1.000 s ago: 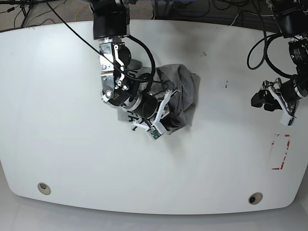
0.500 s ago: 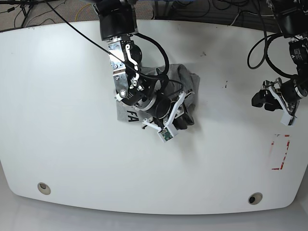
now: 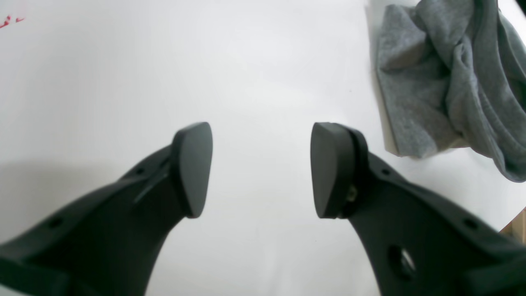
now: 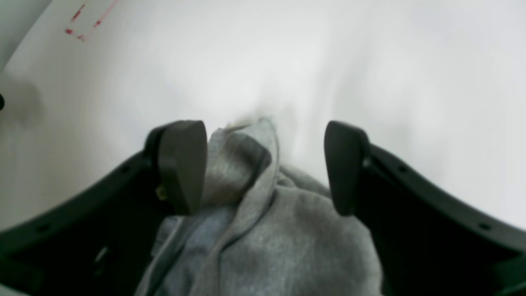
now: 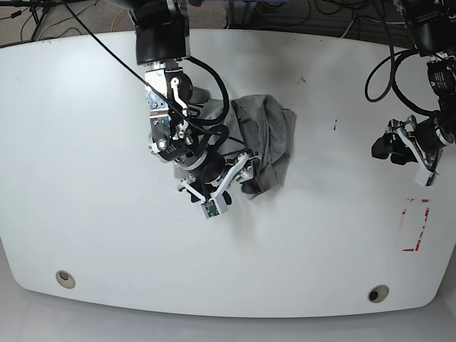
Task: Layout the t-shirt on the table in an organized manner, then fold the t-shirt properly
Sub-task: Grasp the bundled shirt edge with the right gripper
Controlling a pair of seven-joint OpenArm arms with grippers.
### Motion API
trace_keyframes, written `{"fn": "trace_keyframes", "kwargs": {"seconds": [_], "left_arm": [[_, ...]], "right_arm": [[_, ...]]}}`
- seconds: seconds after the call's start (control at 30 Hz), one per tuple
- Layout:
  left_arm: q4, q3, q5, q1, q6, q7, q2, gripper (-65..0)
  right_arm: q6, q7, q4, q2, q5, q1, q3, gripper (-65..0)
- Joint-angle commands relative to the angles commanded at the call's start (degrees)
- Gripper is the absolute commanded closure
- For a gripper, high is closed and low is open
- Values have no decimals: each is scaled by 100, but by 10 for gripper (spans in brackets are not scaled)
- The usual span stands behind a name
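While the t-shirt (image 5: 265, 146) lies bunched in a crumpled heap near the middle of the table (image 5: 92, 142), the right gripper (image 4: 263, 164) straddles a raised grey fold with its jaws spread, nothing pinched yet. Likely positioned to catch an edge for spreading. The left gripper (image 3: 261, 168) hangs over bare tabletop, well apart from the cloth, jaws parted and empty, presumably waiting for a free corner.

background items beyond the work surface

tangled black and coloured cables (image 5: 299, 14) lie on the speckled grey carpet floor (image 5: 92, 18) along the top edge of the base view. a tan wooden-looking patch (image 3: 518, 224) shows at the left wrist view's right edge.
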Motion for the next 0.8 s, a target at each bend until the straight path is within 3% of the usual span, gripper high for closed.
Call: {"fn": "trace_keyframes", "kwargs": {"seconds": [0.47,0.6,0.63,0.73,0.8], "left_arm": [[0,9,0,0,0,0,0,-358],[0,9,0,0,0,0,0,-358],[0,9,0,0,0,0,0,-358],[-9,9,0,0,0,0,0,-358],[-9,9,0,0,0,0,0,-358]], "right_arm": [[26,299,-466,-44,35,-53,-9,-412],[35,413,-580,-44,35,-44,-9,-274],[35,440,-615,-35,35,-35,-9,-184],[44,431,-633,-35,35,-26,-9,-13],[44,422,-589,-35,35,-44,-18,0]]}}
